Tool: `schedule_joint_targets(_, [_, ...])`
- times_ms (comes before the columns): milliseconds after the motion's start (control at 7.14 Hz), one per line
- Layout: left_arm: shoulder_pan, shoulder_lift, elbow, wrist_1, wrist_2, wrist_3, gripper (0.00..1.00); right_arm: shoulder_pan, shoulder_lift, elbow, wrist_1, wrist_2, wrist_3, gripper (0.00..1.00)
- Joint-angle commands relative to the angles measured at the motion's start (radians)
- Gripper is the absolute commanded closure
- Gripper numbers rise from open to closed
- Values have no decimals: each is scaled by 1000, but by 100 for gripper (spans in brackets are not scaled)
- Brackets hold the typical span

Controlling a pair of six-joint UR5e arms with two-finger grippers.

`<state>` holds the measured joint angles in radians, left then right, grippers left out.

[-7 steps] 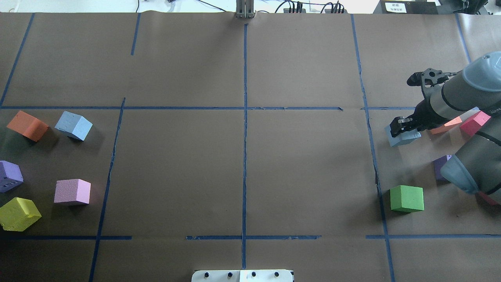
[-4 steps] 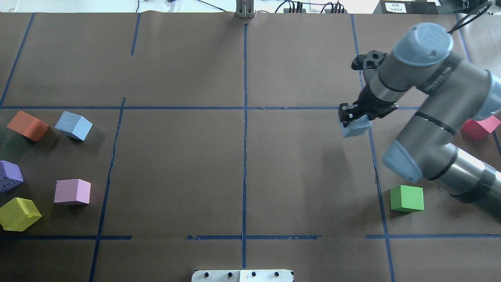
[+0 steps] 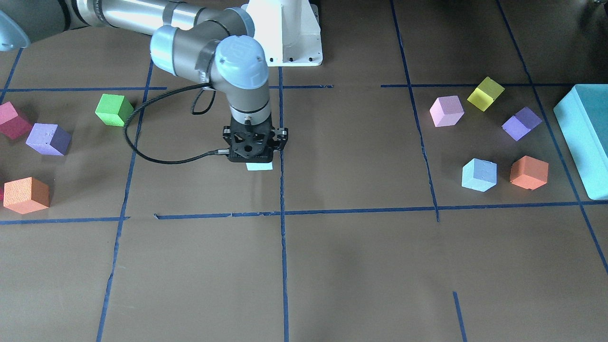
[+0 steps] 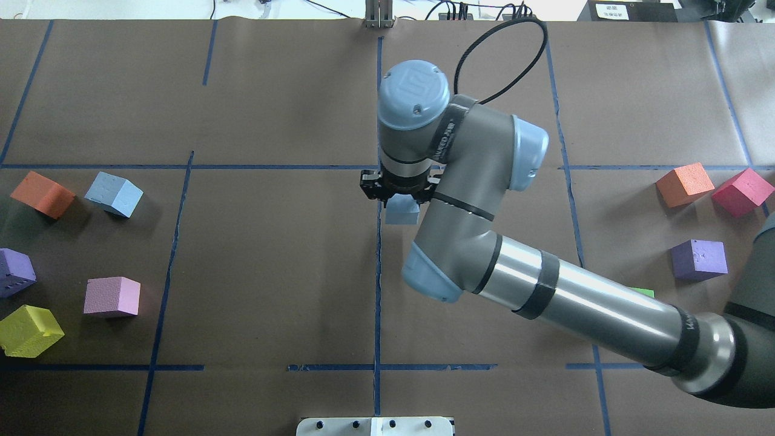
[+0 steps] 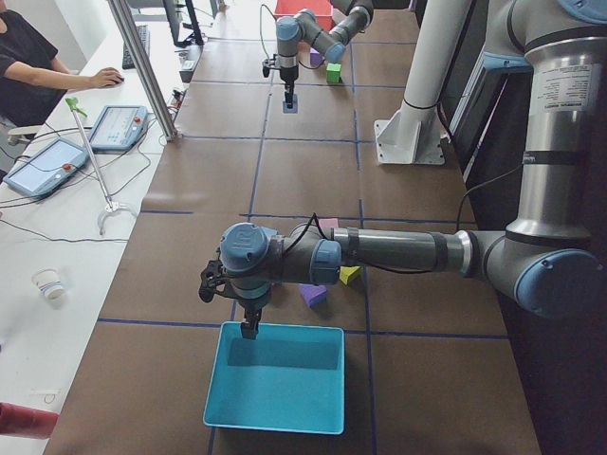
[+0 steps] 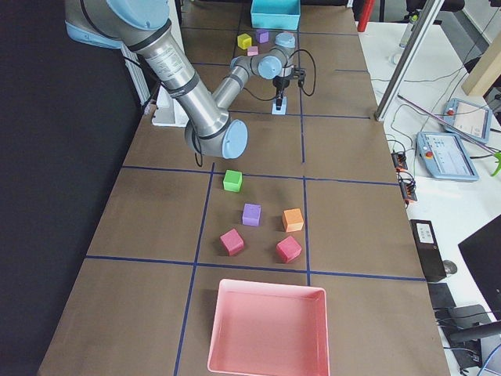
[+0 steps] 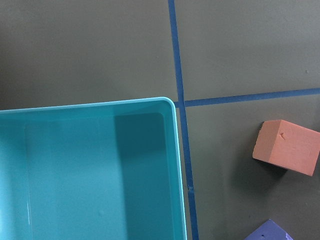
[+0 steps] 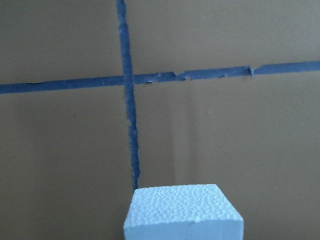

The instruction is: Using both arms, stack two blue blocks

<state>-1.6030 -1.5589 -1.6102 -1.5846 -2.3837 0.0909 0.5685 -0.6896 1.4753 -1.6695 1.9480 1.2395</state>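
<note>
open table around right gripper's blue block, cube clusters both ends

right arm | swung far leftward; blue block | carried along

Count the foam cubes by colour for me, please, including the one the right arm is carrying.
Blue cubes: 2
Orange cubes: 2
Purple cubes: 2
Red cubes: 2
Green cube: 1
Yellow cube: 1
Pink cube: 1
Total: 11
</note>
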Motion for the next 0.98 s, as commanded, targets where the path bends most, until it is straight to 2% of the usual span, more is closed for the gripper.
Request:
schedule_joint_targets(0, [0,2,4,-2,0,1,0,-59,48,-76,42,-53,81,97])
schedule_joint_targets(420, [0,2,9,-5,0,1,0,-70,45,-127,99,-63,83,97])
schedule_joint_targets(560, [0,2,10,-5,0,1,0,-70,44,-127,99,-63,84,91])
schedule_joint_targets(840, [0,2,9,-5,0,1,0,-70,42,-127,100,-63,83,34])
